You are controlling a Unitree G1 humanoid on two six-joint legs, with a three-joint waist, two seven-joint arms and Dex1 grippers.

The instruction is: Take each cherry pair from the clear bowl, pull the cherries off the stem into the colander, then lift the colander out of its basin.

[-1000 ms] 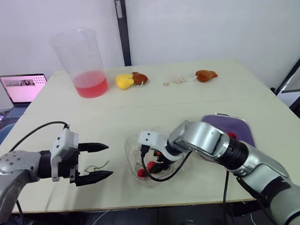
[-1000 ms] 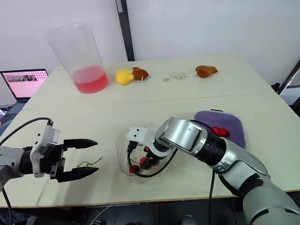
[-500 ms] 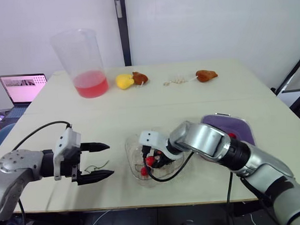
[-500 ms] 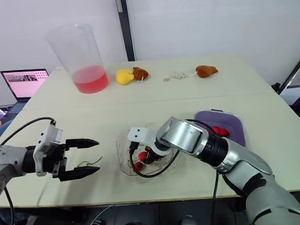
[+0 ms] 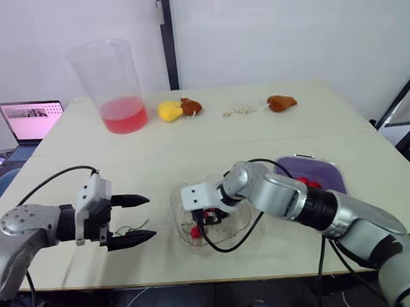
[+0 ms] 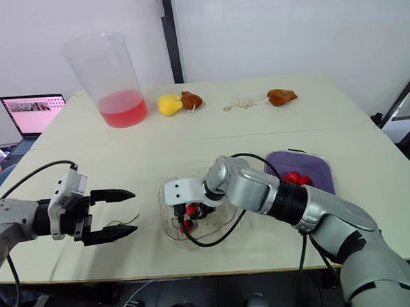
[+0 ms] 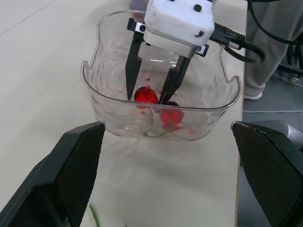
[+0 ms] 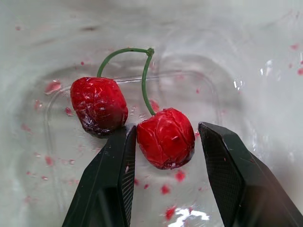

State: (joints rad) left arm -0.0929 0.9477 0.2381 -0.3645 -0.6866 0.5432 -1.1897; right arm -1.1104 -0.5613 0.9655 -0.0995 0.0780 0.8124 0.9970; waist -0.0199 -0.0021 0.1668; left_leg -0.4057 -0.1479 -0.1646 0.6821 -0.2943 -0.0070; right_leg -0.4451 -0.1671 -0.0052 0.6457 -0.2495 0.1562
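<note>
Step in hand, by judgement: picking one pair out of the bowl.

Note right gripper (image 8: 166, 128) down inside the clear plastic bowl (image 7: 208, 120), fingers spread to either side of one red cherry (image 8: 165, 138). Not pinching yet; gap visible on one side. Second red cherry (image 8: 98, 105) just outside one finger, joined to the first by an arched green stem (image 8: 149, 50). Whole pair low in the bowl.

Note left gripper (image 5: 150, 216) spread and empty, hovering over the pale surface (image 5: 259, 137) beside the bowl, apart from it.

Purple colander (image 6: 318, 182) in its basin on the far side of the right arm, red fruit (image 6: 293, 178) already in it.

Possible failures from here:
- Closing hard on soft fruit: crushed cherry, juice on the pads, slip on the lift.
- Holding one cherry only: stem tearing under the other's weight, pair splitting inside the bowl instead of over the colander.
- Finger catching the outer cherry on closing: pair rolled out of reach.
- Fingertips dragging the bowl wall: light bowl sliding or tipping.
- Handover to the left gripper: thin stem, easy to miss.
</note>
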